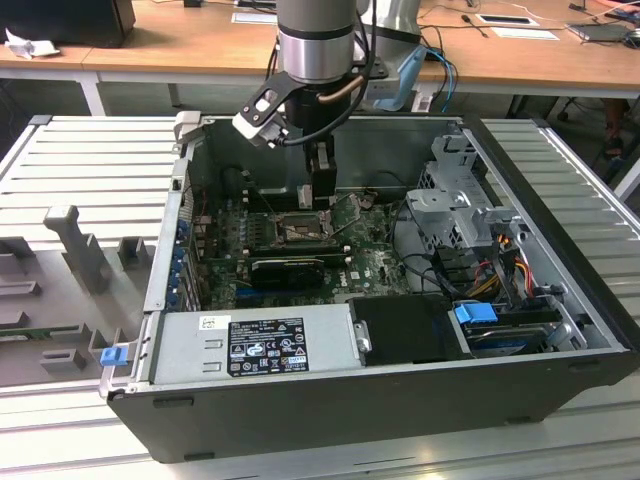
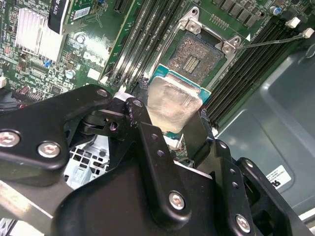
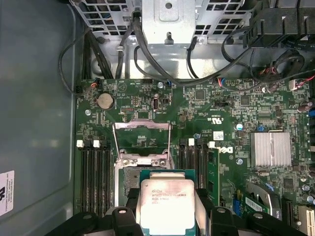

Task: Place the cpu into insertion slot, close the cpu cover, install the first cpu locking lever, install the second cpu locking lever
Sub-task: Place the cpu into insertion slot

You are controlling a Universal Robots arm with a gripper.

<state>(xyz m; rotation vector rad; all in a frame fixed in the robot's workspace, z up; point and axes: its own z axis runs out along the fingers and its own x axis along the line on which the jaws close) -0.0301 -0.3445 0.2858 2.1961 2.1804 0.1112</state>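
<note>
Gripper (image 2: 167,113) clamps the cpu (image 2: 174,97) by its edges, just above the open insertion slot (image 2: 197,58).

Ribbed grey metal worktop (image 1: 90,160), slats running across. Grey plastic fixtures (image 1: 75,245) on it at the exterior view's left. Behind: wooden desks (image 1: 180,45) w/ white legs, papers (image 1: 510,20), dark box (image 1: 70,20). Even indoor light.

One cpu (image 3: 165,202), one insertion slot (image 2: 197,56), one cpu cover (image 3: 140,128), one motherboard (image 3: 221,113), one power supply box (image 1: 255,345), one computer case (image 1: 400,405)
</note>
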